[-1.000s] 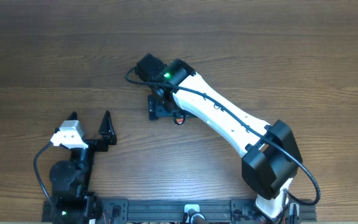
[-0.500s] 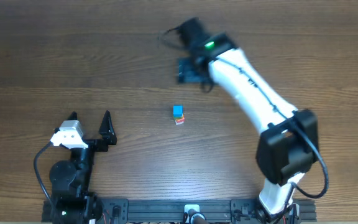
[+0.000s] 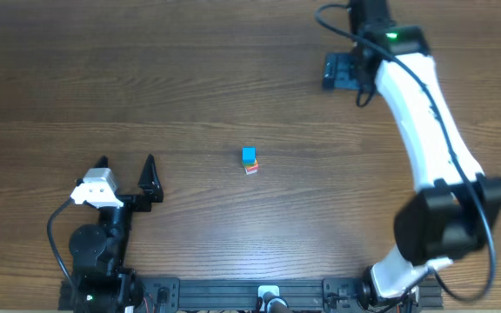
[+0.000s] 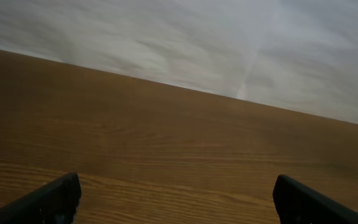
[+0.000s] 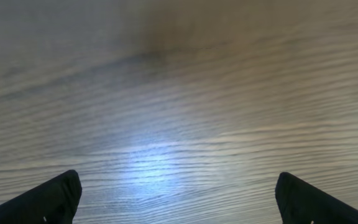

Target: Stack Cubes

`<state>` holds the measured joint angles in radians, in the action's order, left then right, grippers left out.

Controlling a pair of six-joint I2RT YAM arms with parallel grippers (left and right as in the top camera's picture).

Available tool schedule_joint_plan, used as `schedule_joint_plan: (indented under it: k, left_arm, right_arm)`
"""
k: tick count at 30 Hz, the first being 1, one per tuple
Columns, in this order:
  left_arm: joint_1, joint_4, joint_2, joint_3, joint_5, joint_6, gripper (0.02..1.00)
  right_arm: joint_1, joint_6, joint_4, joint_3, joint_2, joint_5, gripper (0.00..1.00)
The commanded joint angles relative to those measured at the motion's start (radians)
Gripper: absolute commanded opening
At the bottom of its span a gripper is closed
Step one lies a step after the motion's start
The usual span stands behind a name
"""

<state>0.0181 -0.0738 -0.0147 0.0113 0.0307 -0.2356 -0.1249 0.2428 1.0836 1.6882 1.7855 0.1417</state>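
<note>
A small stack of cubes stands near the middle of the wooden table, a blue cube on top and a red and a yellowish one showing beneath it. My right gripper is far off at the back right, lifted, open, with bare wood between its fingertips in the right wrist view. My left gripper rests open near the front left, well to the left of the stack, its fingertips spread over bare table.
The wooden table stretches on all sides of the stack. A pale wall rises beyond the table's far edge in the left wrist view.
My right arm has swung from over the table's middle to the back right, uncovering the cube stack it stood over. The left arm has kept still.
</note>
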Motion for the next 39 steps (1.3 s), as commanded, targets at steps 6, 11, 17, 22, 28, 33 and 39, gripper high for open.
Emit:
schedule_joint_plan:
  k: [6, 11, 17, 22, 28, 33, 39]
  left_arm:
    - [-0.005, -0.001, 0.012, -0.006, 0.013, -0.011, 1.000]
    - [-0.005, -0.001, 0.012, -0.006, 0.013, -0.011, 0.998]
    - [-0.005, -0.001, 0.012, -0.006, 0.013, -0.011, 1.000]
    - [-0.005, -0.001, 0.012, -0.006, 0.013, -0.011, 0.998]
    - [-0.005, -0.001, 0.012, -0.006, 0.013, -0.011, 0.998]
    - [-0.005, -0.001, 0.012, -0.006, 0.013, -0.011, 0.996]
    - [-0.005, -0.001, 0.012, -0.006, 0.013, -0.011, 1.000]
  right_arm:
    - [0.079, -0.144, -0.143, -0.165, -0.324, -0.070, 0.991]
    - [0.106, -0.144, -0.187, -0.319, -0.480, -0.085, 0.991]
    - [0.125, -0.155, -0.287, -0.585, -0.677, -0.084, 0.991]
    - [0.171, -0.156, -0.434, -0.829, -0.876, -0.084, 0.991]
    - [0.236, -0.156, -0.558, -1.054, -1.155, -0.104, 0.993]
    - [0.237, -0.269, -0.710, -1.206, -1.363, -0.222, 0.991]
    - [0.235, -0.274, -0.834, -1.346, -1.530, -0.325, 0.993]
